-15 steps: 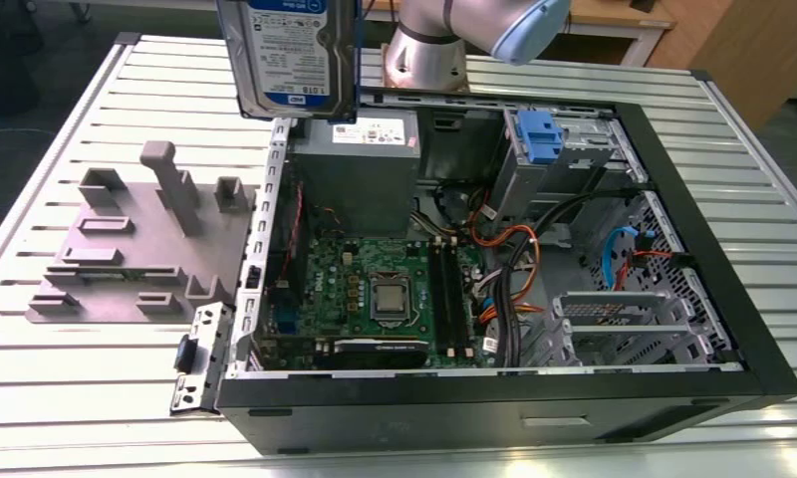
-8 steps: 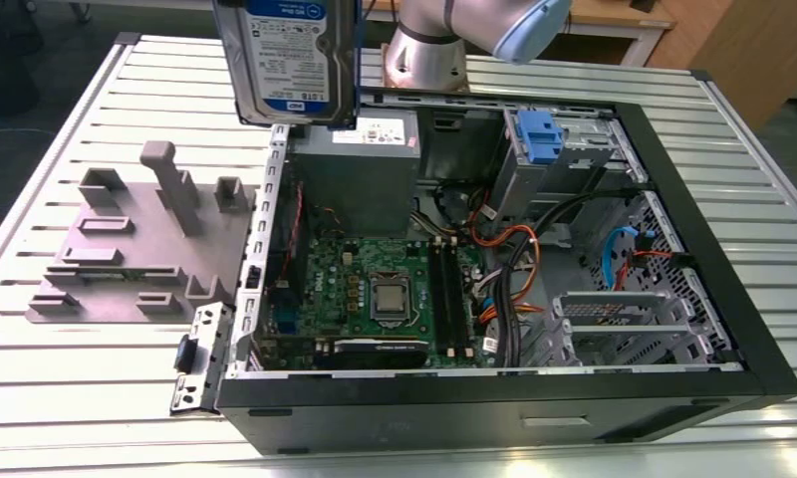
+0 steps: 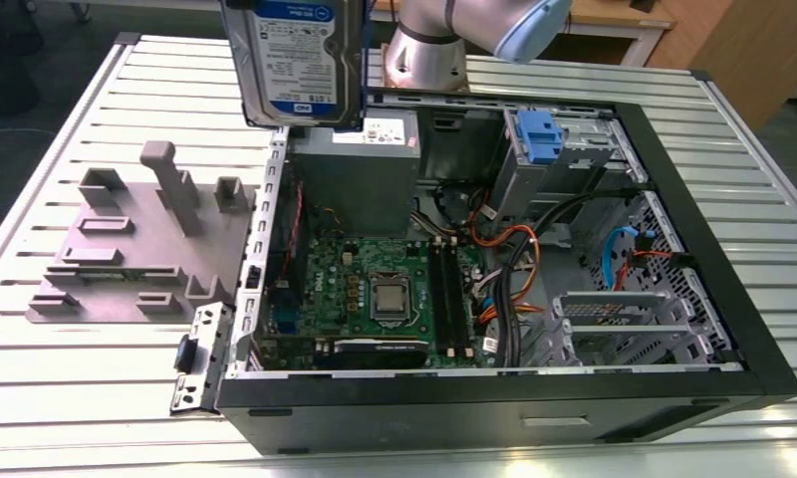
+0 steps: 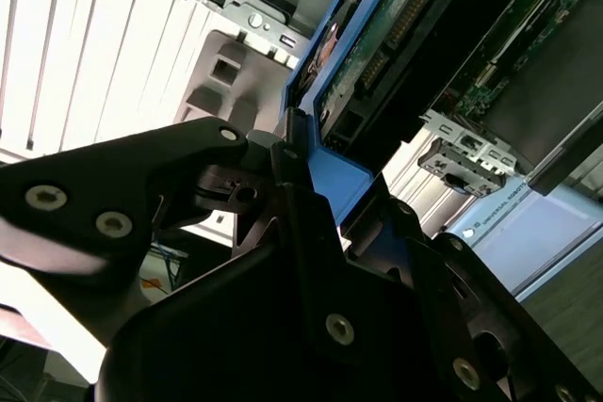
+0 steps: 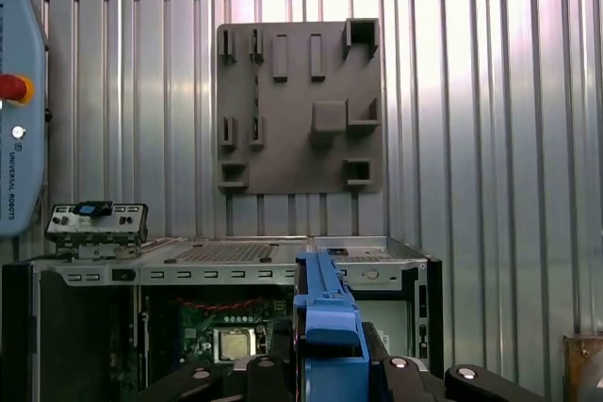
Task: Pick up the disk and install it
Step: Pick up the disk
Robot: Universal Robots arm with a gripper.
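We find the disk (image 3: 299, 60) lifted clear of the slatted table (image 3: 53, 398), hanging on edge with its printed label facing the exterior camera. It hangs over the far edge of the open computer case (image 3: 717, 299), towards the exterior view's left, above the grey metal box (image 3: 359, 174).

The gripper (image 4: 330, 185) is clamped on the disk. In both wrist views black fingers (image 5: 273, 369) press either side of the blue side frame (image 5: 325, 317). The contact faces are largely hidden, so the grip appears to be on the frame alone.

Inside the case, the motherboard (image 3: 372, 279) lies flat on the floor. A tangle of orange and black cables (image 3: 505, 269) runs between it and the metal cage on the exterior view's right. A small blue bracket (image 3: 538, 134) sits in the far bay, well apart from the disk.

A grey fixture plate (image 3: 120, 249) with upright blocks lies on the table beside the case. A pendant with a red button (image 5: 19, 110) lies near the table's edge in the first wrist view.
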